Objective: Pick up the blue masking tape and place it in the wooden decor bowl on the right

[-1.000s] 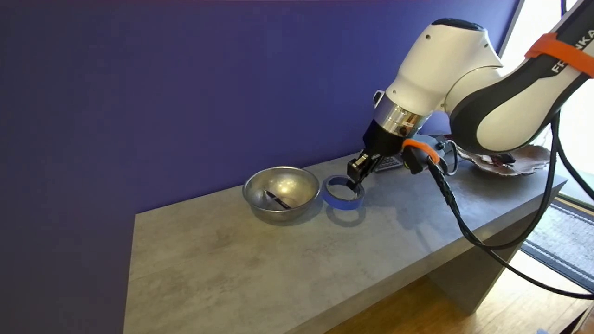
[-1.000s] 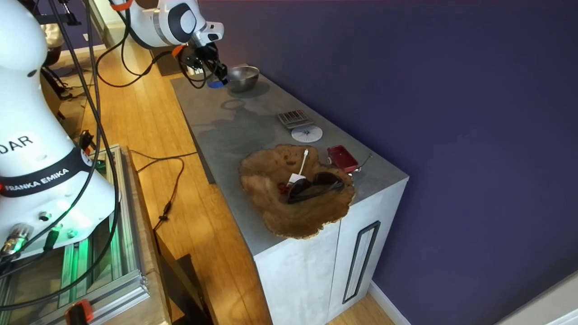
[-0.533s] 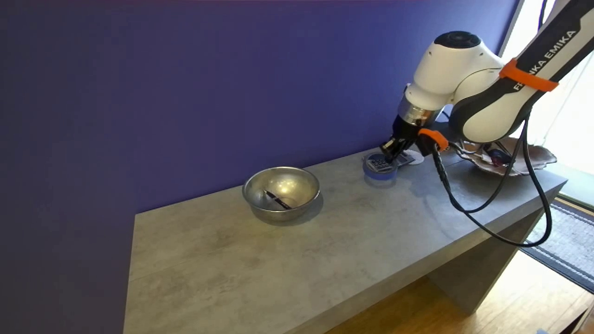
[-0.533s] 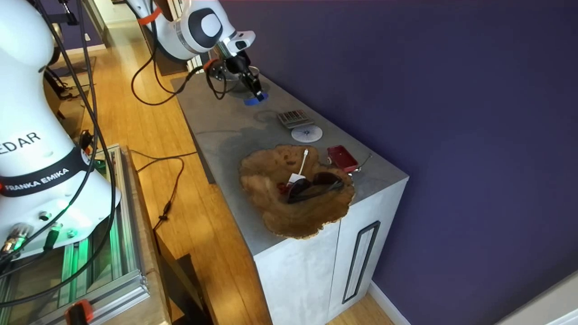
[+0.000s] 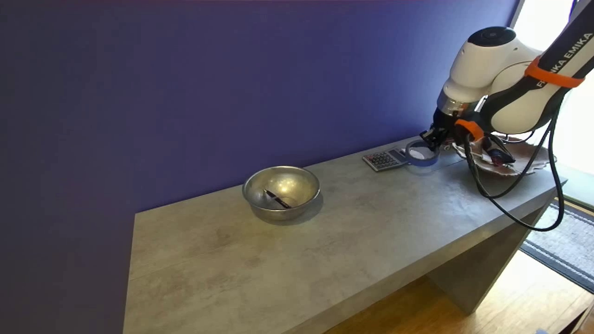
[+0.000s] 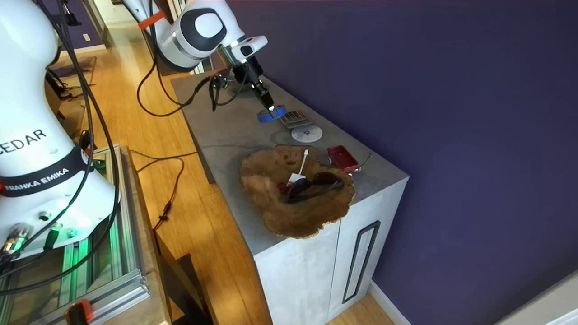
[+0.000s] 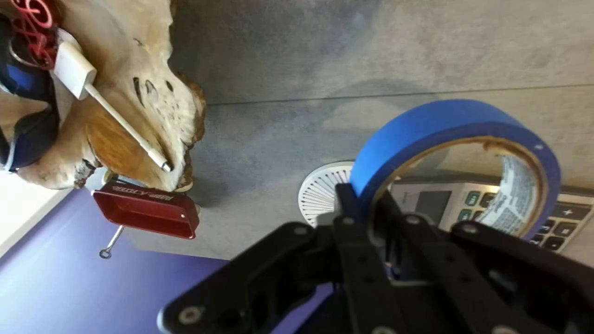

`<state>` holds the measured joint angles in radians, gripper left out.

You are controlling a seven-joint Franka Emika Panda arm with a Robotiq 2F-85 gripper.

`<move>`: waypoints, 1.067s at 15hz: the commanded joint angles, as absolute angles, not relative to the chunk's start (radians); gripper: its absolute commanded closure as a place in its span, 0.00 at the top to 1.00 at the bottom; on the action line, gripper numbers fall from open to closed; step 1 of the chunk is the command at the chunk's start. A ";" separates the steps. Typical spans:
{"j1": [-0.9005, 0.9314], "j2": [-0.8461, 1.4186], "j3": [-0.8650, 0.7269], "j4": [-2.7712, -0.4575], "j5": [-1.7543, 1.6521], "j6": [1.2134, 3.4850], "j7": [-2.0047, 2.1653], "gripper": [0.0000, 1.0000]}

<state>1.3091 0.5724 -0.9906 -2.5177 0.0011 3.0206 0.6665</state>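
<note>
In the wrist view, the gripper point(image 7: 366, 204) clenches the blue masking tape point(image 7: 441, 118) by its wall, above the counter point(image 7: 315, 65), while the wooden decor bowl point(image 7: 125, 55) lies toward upper left from these jaws, probably the carry's direction.

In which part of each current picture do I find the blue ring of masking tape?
In an exterior view: blue tape ring, right of centre.
In an exterior view: blue tape ring, above centre.
Wrist view: blue tape ring, right half.
Shared landmark: grey rectangular calculator.

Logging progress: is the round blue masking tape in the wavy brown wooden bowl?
Out: the black hand holds the tape aloft, apart from the bowl.
</note>
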 commanded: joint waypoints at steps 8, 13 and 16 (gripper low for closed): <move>1.178 0.622 -1.227 -2.526 0.056 2.788 0.557 0.03; 1.058 0.570 -1.156 -2.520 0.044 2.694 0.491 0.38; 1.018 0.543 -1.146 -2.509 0.028 2.661 0.496 0.57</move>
<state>1.0610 0.6133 -1.1582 -2.5188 0.0449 2.7014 0.5125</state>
